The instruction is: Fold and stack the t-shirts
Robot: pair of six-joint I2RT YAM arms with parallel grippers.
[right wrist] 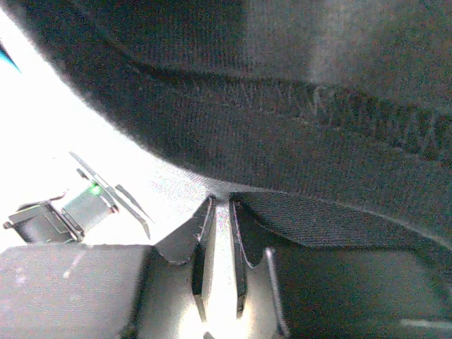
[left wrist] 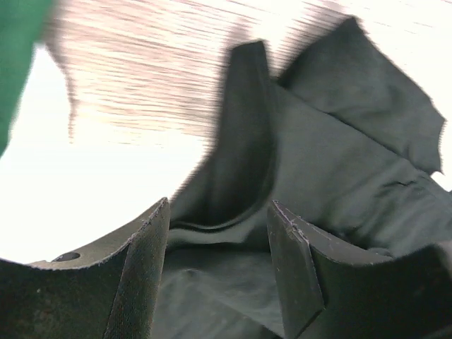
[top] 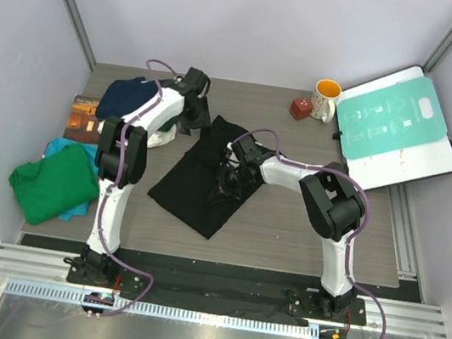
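1. Green t-shirt (top: 52, 183): folded at the table's (top: 300, 242) left edge, lying on a teal t-shirt (top: 59, 147).
2. Picture book (top: 82, 117): just behind these.
3. Navy t-shirt (top: 127, 95): folded, back left.
4. Left gripper (left wrist: 217, 212): fingers spread, nothing between them, over the black t-shirt's upper left edge.
5. Black t-shirt (top: 193, 186): centre of table, laid flat at a slant.
6. Right gripper (right wrist: 221, 205): fingers drawn almost together at a hem of the black cloth; whether they pinch it cannot be told.
7. Orange-lined mug (top: 326, 99), teal-and-white board (top: 398, 128): back right.
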